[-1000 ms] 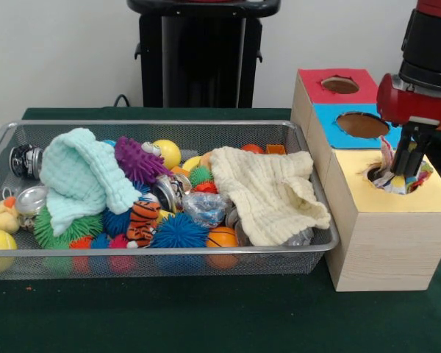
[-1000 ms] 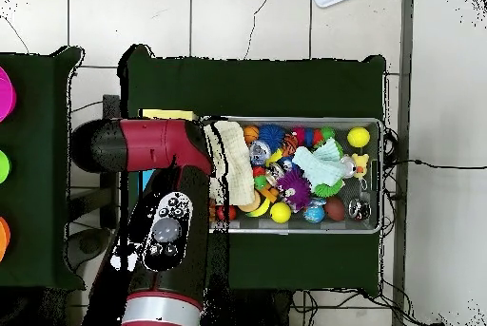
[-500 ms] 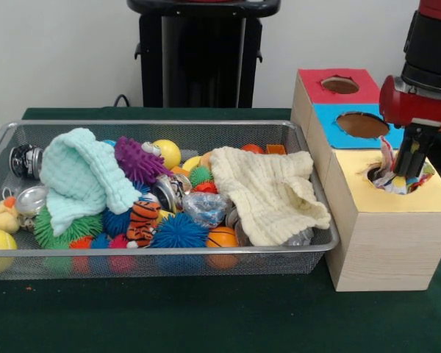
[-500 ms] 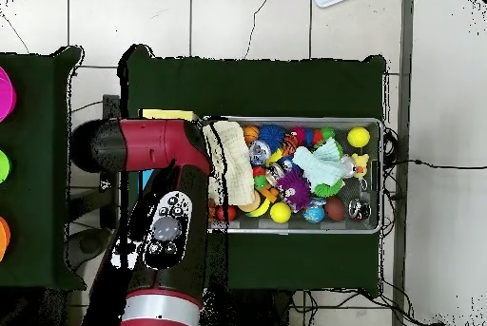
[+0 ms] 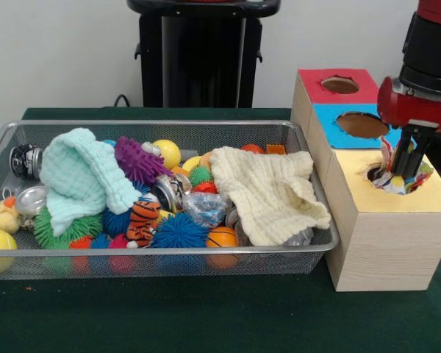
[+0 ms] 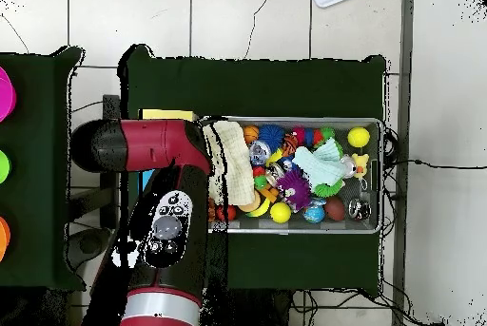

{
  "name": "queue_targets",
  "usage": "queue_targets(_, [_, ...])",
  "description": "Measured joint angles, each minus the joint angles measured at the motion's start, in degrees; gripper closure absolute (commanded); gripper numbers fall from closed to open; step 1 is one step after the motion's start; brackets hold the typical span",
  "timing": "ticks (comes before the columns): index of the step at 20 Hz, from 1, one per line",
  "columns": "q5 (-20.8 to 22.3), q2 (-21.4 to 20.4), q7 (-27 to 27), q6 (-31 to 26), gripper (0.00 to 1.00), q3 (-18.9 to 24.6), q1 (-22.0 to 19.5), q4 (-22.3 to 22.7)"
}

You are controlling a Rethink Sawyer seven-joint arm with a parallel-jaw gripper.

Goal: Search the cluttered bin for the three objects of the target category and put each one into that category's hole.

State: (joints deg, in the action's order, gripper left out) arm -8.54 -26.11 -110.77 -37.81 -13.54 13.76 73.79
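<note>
Claw (image 5: 403,168) over the yellow-topped box (image 5: 389,235).
Claw's grip cannot be told; its tips meet the colourful cloth bundle (image 5: 400,179) in the box's hole, beside the wire bin (image 5: 162,261).

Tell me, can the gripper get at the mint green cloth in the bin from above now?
Probably yes. The mint green cloth lies on top of the toys, nothing over it. The gripper is at the yellow hole, so it must cross the bin.

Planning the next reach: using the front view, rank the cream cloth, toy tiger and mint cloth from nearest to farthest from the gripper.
1. Cream cloth, at the bin's end beside the box, nearest the gripper.
2. Toy tiger, mid-bin.
3. Mint cloth, at the bin's opposite end.
</note>
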Motion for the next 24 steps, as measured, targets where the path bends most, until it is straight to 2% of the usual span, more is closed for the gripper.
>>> queue_targets(7, [0.0,0.6,0.0,-0.5,1.00,0.0,0.0,-0.1])
queue_targets(24, [-0.4,5.5,0.0,-0.5,1.00,0.5,-0.5,-0.8])
